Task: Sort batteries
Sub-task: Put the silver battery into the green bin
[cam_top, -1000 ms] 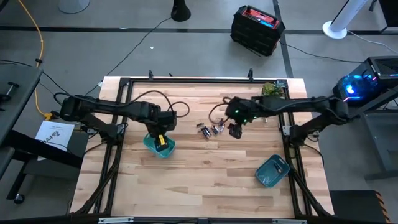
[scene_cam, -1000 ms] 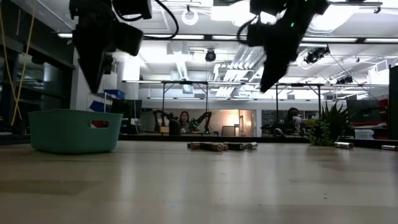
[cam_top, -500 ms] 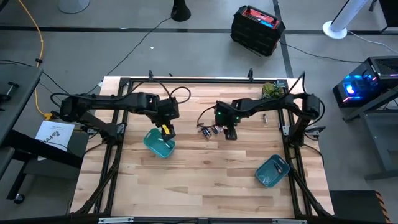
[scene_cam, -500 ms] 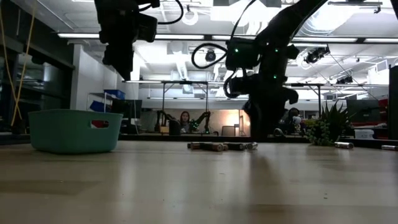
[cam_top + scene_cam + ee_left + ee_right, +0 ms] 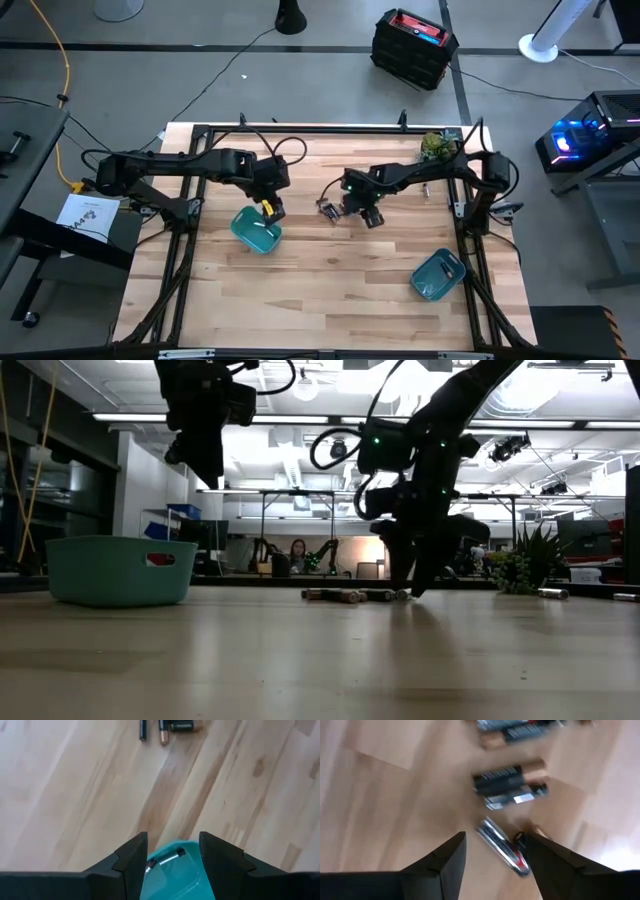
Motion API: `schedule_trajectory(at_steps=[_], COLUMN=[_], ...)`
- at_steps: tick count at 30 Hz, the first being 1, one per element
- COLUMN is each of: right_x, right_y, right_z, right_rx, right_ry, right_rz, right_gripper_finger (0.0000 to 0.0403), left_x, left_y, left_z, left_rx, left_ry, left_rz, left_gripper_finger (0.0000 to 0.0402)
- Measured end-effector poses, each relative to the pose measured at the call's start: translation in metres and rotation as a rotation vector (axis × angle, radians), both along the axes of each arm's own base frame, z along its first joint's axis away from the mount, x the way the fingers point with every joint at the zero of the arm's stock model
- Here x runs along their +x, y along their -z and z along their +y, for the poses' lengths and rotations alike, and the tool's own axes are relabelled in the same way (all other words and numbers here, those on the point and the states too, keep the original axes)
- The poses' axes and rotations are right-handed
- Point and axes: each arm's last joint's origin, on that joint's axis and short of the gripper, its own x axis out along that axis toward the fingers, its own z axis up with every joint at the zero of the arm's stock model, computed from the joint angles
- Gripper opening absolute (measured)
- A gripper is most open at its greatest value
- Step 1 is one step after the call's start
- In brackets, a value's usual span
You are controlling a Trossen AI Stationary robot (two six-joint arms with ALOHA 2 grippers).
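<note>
The batteries (image 5: 336,208) lay as a small cluster near the middle of the table (image 5: 330,290), all on their sides. In the low view the cluster (image 5: 355,595) formed a short row, long axes level with the tabletop. In the right wrist view, two dark cells (image 5: 507,774) lay side by side and roughly parallel, while a silvery cell (image 5: 502,846) lay at an angle to them, with one end between the finger tips.

The right gripper (image 5: 362,211) was low over the table just beside the cluster, and in the low view its fingers (image 5: 412,572) reached almost to the surface. Its fingers were spread apart, with nothing clamped.

The left gripper (image 5: 266,208) hung above the far edge of the left bin (image 5: 256,232), its fingers likewise apart and empty. Two cells (image 5: 166,860) lay inside that bin, long axes slanted across the floor of it.

A second bin (image 5: 437,274) stood well apart near the right front corner. It held a cell.
</note>
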Motion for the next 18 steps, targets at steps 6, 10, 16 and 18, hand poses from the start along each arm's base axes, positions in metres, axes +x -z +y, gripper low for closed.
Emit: schedule_trajectory(at_steps=[6, 10, 16, 18], right_x=[0.003, 0.005, 0.006, 0.006], right_y=[0.005, 0.014, 0.01, 0.002], right_z=[0.01, 0.014, 0.015, 0.012], right_rx=[-0.014, -0.005, 0.001, 0.014], right_ry=[-0.057, -0.071, -0.007, 0.062], right_rz=[0.012, 0.046, 0.049, 0.029], right_gripper_finger=[0.0169, 0.0121, 0.0071, 0.0069], left_x=[0.001, 0.001, 0.001, 0.001], left_y=[0.0, 0.0, 0.0, 0.0], left_z=[0.001, 0.001, 0.001, 0.001], left_rx=[0.021, 0.02, 0.018, 0.018], left_ry=[-0.008, -0.009, -0.016, -0.016], left_rz=[-0.01, -0.01, -0.008, -0.008], left_gripper_finger=[0.0172, 0.0172, 0.0172, 0.0172])
